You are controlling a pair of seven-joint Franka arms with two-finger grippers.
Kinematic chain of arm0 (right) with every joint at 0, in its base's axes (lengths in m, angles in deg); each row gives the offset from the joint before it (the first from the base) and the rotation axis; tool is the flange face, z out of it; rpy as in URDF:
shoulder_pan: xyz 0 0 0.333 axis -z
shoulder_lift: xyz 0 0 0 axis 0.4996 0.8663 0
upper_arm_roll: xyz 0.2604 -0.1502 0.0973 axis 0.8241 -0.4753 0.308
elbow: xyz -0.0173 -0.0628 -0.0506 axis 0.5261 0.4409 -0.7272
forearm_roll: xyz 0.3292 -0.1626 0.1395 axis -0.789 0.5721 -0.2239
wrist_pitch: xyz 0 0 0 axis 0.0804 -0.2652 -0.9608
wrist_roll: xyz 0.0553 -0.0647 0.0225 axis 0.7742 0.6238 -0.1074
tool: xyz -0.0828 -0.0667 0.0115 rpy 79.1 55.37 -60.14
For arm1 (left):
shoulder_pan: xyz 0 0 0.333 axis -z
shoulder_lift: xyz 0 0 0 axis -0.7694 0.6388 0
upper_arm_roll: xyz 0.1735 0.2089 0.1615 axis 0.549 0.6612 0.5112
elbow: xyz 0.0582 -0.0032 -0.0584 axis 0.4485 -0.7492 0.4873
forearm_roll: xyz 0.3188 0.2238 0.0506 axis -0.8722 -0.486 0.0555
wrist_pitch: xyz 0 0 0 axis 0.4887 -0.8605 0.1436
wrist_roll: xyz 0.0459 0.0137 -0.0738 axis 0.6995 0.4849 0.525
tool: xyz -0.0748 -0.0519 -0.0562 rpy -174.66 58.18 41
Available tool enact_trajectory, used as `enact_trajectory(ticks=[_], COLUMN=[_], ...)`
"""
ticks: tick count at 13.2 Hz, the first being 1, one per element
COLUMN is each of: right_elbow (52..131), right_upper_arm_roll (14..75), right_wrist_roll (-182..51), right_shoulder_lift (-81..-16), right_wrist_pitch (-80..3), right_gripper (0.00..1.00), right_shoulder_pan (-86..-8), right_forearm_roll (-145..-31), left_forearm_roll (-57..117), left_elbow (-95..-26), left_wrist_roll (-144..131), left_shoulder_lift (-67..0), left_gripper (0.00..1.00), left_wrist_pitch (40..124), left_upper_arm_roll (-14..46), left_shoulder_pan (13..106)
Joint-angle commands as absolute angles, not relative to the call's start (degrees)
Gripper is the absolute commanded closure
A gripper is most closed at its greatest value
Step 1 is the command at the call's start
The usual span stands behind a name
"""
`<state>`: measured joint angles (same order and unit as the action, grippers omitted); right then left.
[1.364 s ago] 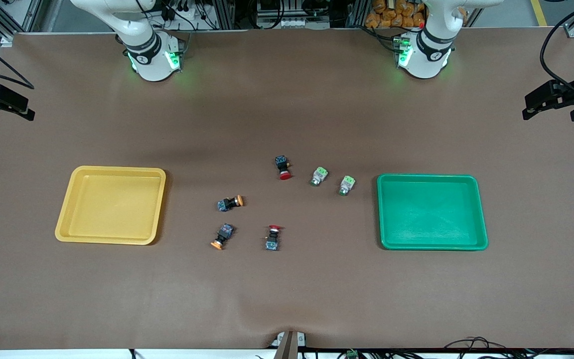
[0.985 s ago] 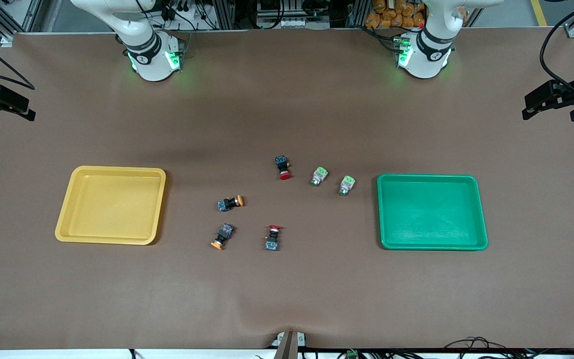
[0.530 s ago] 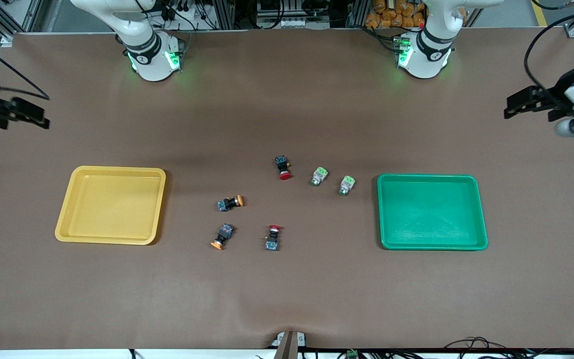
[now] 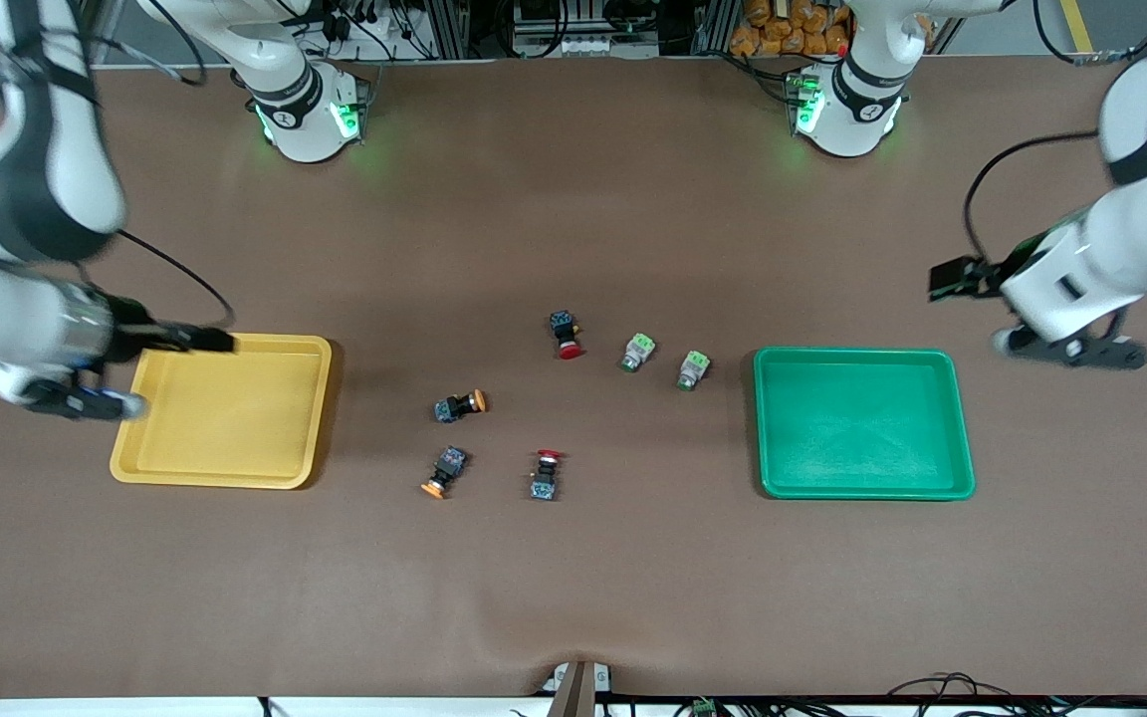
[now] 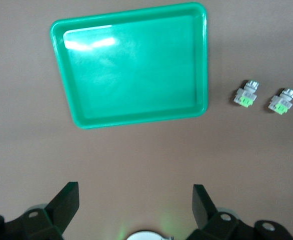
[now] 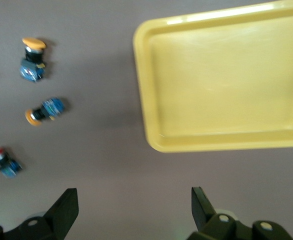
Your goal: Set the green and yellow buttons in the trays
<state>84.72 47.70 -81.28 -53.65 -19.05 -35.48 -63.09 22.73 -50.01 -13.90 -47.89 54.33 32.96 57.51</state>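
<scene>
Two green-ended buttons: one (image 4: 638, 351), one (image 4: 694, 369), side by side on the brown table (image 4: 573, 597), just beside the green tray (image 4: 862, 488) on its middle-facing side; neither in it. Two orange-yellow-capped buttons: one (image 4: 460, 404), one (image 4: 444, 471) nearer the front camera, both between table centre and the yellow tray (image 4: 220, 476). Two red-capped switches: one (image 4: 565, 334) near the green-ended pair, one (image 4: 545, 473) nearest the camera. Left gripper (image 5: 134, 207): fingers spread wide, holding nothing, over bare table beside the green tray. Right gripper (image 6: 132, 210): fingers likewise apart and empty, over the table by the yellow tray's edge.
</scene>
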Motion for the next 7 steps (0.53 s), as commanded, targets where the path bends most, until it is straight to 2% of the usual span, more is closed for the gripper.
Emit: enact_trajectory(ticks=[1, 4, 7], right_elbow=[81.2, 74.4, 73.3], right_upper_arm_roll=[47.4, 47.5, 47.6], right_wrist_roll=[-90.1, -105.4, -113.6], right_shoulder_lift=[-46.9, -38.1, -34.5], right_wrist_pitch=[-22.6, -24.0, -32.3], right_gripper=[0.00, 0.00, 0.00], right_shoulder_pan=[-38.7, -43.1, -47.8], right_forearm_roll=[-66.3, -66.6, -66.6], left_forearm_roll=[24.2, 25.8, 27.2], left_elbow=[-49.1, -49.4, -49.6], left_wrist_roll=[-13.5, -13.3, -11.0], left_shoulder_lift=[-44.4, -39.9, -35.6], left_gripper=[0.00, 0.00, 0.00], left_wrist_pitch=[58.1, 63.4, 67.9], left_upper_arm_roll=[33.0, 32.9, 32.9], left_shoulder_pan=[60.6, 63.7, 67.2])
